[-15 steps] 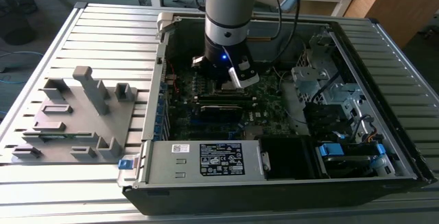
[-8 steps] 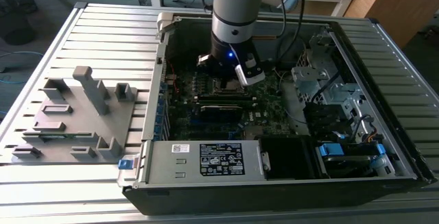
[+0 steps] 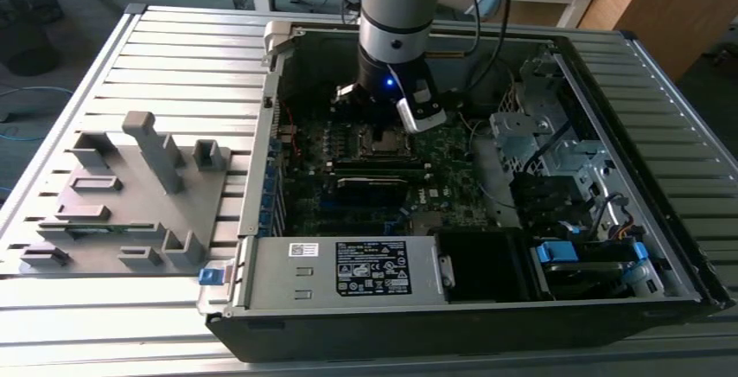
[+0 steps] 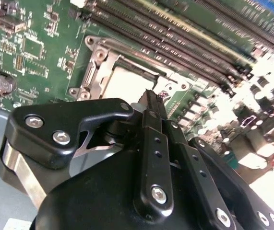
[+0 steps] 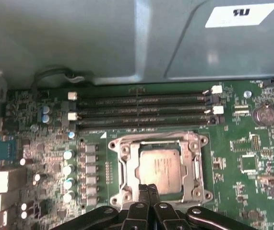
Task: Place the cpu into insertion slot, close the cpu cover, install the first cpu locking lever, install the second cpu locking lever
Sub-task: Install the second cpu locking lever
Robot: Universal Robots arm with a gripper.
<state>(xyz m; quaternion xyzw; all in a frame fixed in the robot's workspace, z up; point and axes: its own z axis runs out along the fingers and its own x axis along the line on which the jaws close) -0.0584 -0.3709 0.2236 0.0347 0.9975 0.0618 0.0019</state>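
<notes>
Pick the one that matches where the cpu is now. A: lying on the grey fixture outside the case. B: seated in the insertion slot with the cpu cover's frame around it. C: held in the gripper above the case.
B: in the first wrist view the cpu lies flat in the insertion slot, the cpu cover framing it, with the gripper at the socket's edge.

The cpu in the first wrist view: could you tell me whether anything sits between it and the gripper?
Nothing visible does. The cpu already lies in the insertion slot, framed by the cpu cover. The gripper has its fingertips together at the socket's edge, right beside the chip, with nothing visible between them.
</notes>
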